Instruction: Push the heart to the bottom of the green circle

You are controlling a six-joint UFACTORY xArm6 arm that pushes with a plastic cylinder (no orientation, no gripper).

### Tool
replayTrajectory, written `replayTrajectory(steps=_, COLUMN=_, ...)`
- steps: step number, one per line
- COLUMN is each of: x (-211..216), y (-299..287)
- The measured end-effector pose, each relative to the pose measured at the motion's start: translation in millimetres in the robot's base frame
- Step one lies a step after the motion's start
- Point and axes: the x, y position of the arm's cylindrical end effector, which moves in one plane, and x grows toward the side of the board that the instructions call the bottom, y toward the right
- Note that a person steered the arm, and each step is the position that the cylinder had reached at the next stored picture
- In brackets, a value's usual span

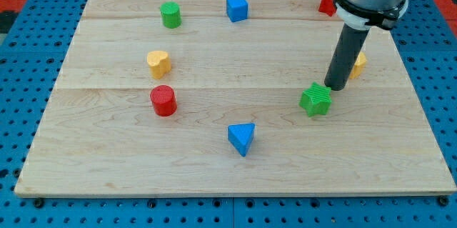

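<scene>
A pale wooden bench (235, 164) is lying on a blue pegboard surface (28, 56), carrying 8 small blocks. The yellow heart (158, 63) is sitting near the bench's left edge, with the green circle (170, 15) above it, close to the top edge and well apart from it. The heart is already lying roughly below the circle, though a wide gap is separating them, so I judge the push is not yet done and nearly all of it is remaining. My tip (335, 87) is resting far over toward the right edge, just beside the upper right of the green star (315, 99) and well apart from the heart. There are no fingers on this rod, so nothing is being held. A red cylinder (163, 101) is standing just below the heart, a blue cube (237, 8) near the top edge, a blue triangle (241, 138) toward the bottom edge, a red block (328, 3) near the top right corner, and a yellow block (358, 63) partly hidden behind the rod.
</scene>
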Motion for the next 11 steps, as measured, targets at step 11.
replayTrajectory(steps=11, x=-71, y=-171)
